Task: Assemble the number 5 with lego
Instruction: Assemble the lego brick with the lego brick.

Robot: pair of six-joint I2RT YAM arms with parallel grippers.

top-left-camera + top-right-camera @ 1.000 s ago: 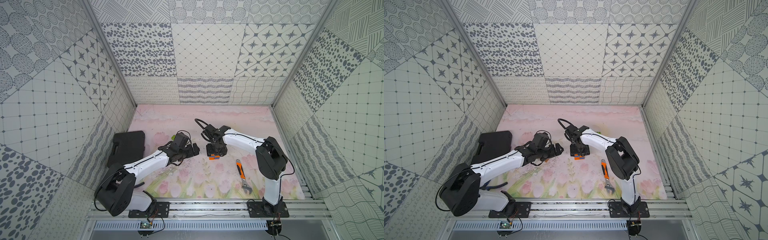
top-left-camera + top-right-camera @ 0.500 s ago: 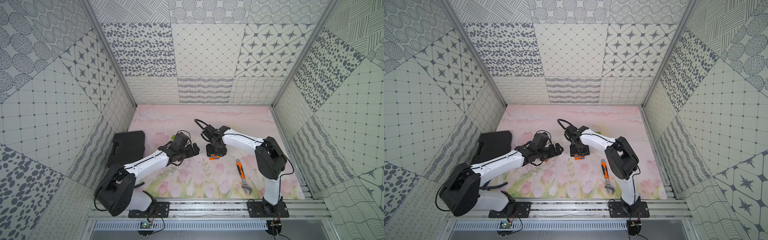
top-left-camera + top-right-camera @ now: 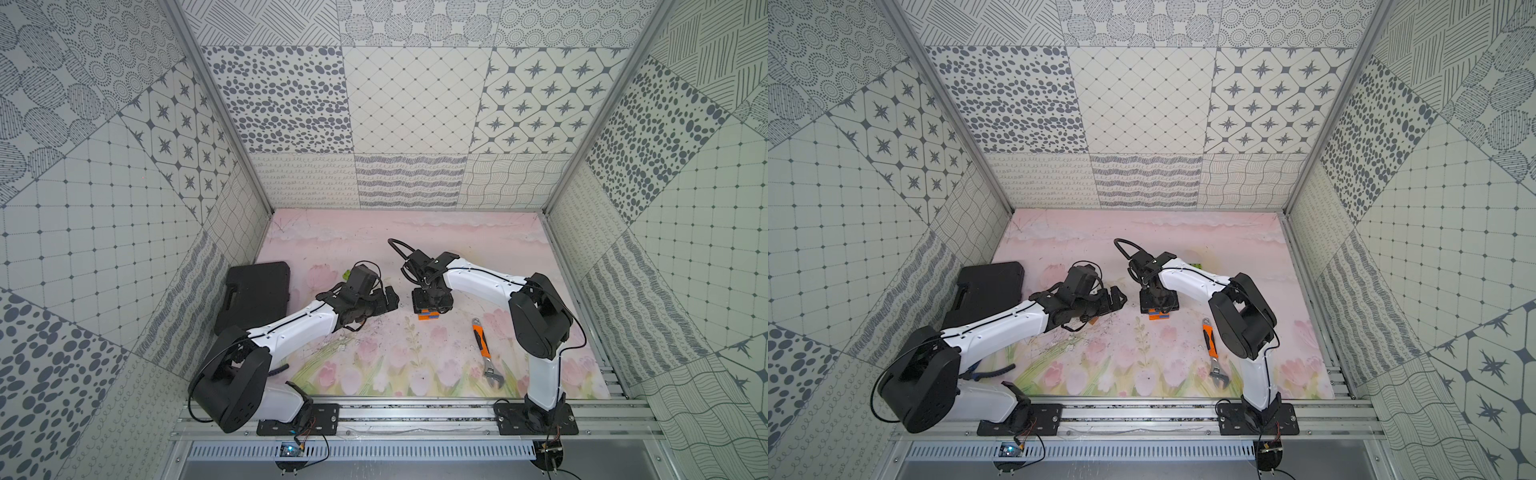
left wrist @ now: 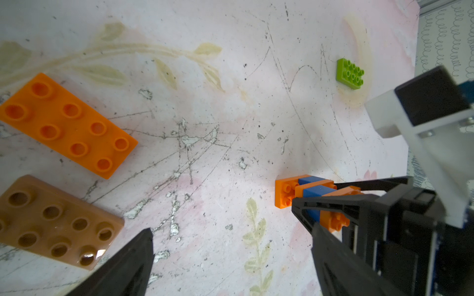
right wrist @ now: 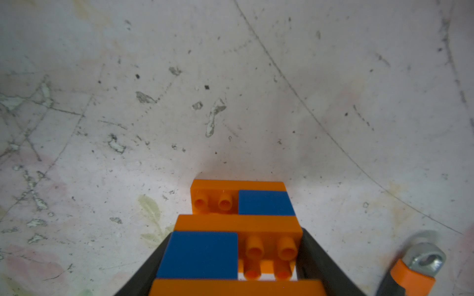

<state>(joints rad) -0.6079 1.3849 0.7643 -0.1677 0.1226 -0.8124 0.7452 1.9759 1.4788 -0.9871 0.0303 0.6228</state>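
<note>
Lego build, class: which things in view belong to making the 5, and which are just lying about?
Belong:
orange and blue assembly, held in the right pincer
loose orange brick
brown brick
lime green brick

Lying about:
wrench
black case
</note>
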